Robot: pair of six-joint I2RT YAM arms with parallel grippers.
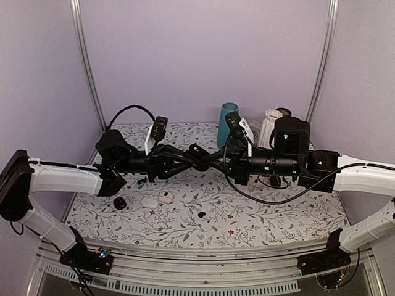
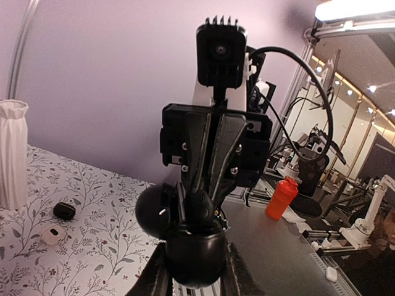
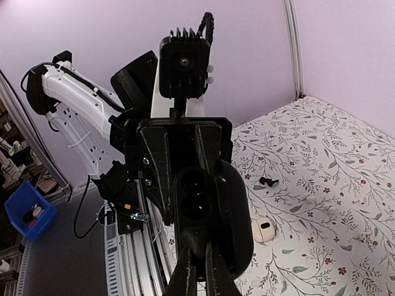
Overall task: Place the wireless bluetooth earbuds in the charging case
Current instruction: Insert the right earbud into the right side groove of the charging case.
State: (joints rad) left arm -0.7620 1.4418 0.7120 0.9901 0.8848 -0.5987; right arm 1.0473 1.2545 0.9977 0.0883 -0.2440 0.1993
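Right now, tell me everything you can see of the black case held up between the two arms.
The black case is a smooth, glossy, pebble-shaped shell, plastic by its look, and it stands open: one half shows a dark hollow, the other rounded half juts out beside it. It hangs in the air above the flowered table, touching nothing but the fingers. The left fingers grip one rounded half and the right fingers hold an earbud at the open inside. Whether anything sits inside cannot be told.
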